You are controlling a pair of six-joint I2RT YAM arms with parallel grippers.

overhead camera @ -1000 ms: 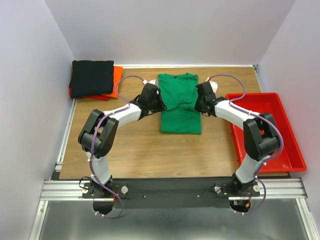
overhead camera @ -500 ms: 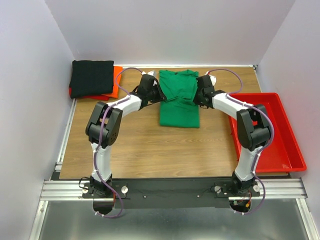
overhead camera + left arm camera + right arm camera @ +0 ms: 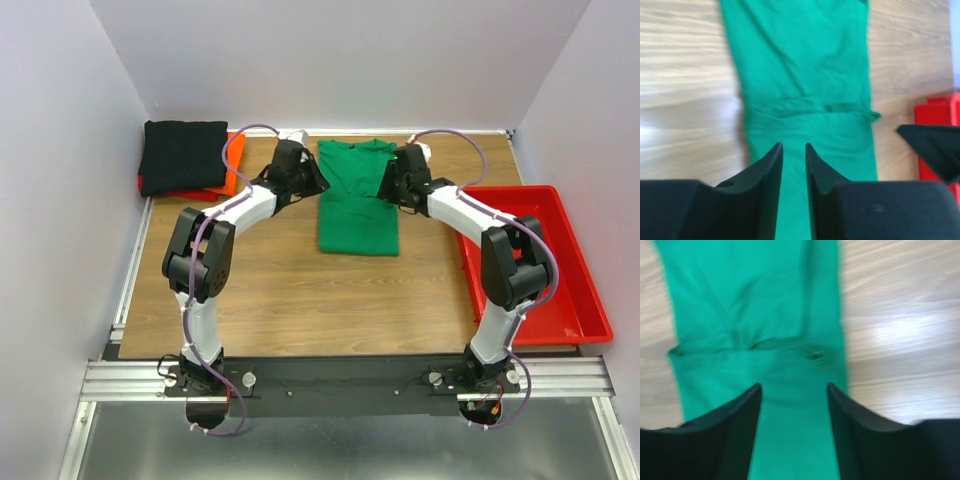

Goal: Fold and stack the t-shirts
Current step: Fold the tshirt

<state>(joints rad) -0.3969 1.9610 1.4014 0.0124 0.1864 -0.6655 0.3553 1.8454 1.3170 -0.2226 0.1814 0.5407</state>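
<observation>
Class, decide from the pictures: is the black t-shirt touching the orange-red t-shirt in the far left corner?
Touching. The top view shows the black t-shirt lying on the orange-red t-shirt, whose edges stick out beneath it.

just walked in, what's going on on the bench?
Both arms are at the green t-shirt, which lies folded into a narrow strip mid-table. The left gripper and right gripper hover over its side edges, jaws apart, holding nothing. The black t-shirt sits folded on the orange-red t-shirt in the far-left corner.
</observation>
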